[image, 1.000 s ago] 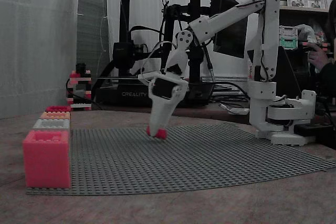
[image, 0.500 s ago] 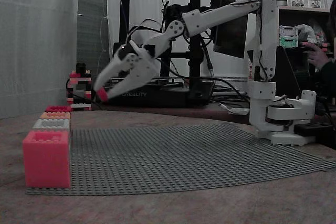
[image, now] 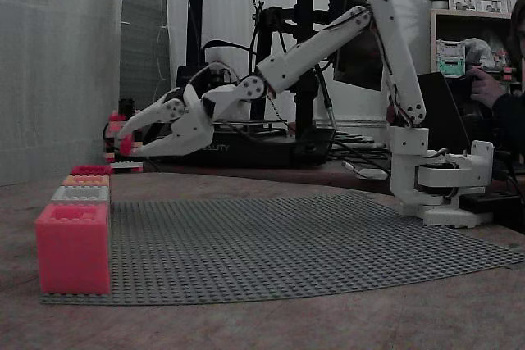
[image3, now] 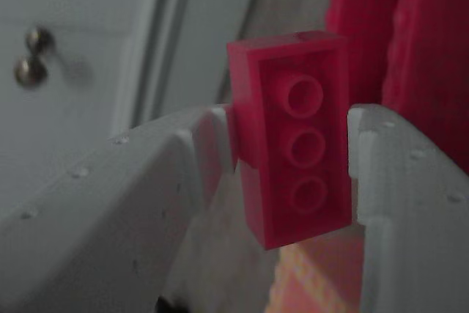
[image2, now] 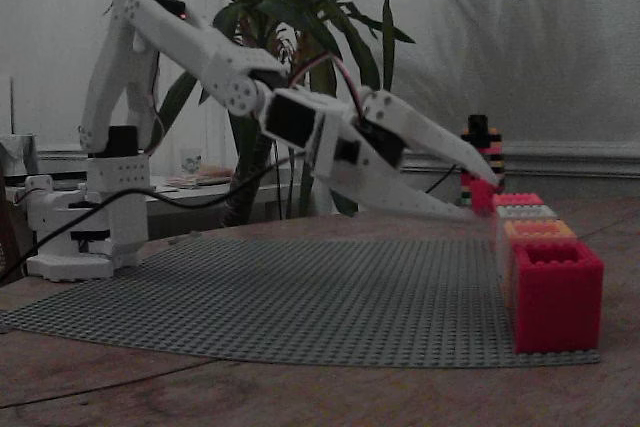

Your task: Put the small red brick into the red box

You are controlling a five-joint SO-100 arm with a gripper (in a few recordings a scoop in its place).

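Note:
My white gripper point(image: 125, 142) is shut on the small red brick point(image: 125, 144), held in the air with the arm stretched far to the left. In a fixed view the brick hangs above and right of the far end of the box row, where the red box point(image: 90, 170) stands. From the other side, the gripper point(image2: 481, 197) holds the brick point(image2: 483, 195) just left of the row's far end, while the red box point(image2: 555, 292) is nearest the camera. In the wrist view the brick point(image3: 293, 137) sits clamped between both fingers, a deep red surface point(image3: 399, 34) behind it.
The row holds a pink-coral box point(image: 72, 247), a grey box point(image: 80, 194) and an orange box point(image: 86, 179) on the grey studded baseplate point(image: 287, 243). A red-white-black tower point(image: 125, 120) stands behind. A 3D printer point(image: 246, 55) and a person point(image: 496, 88) are at the back.
The gripper lifted the brick off the middle of the baseplate and swung left with it, reaching out toward the row of boxes.

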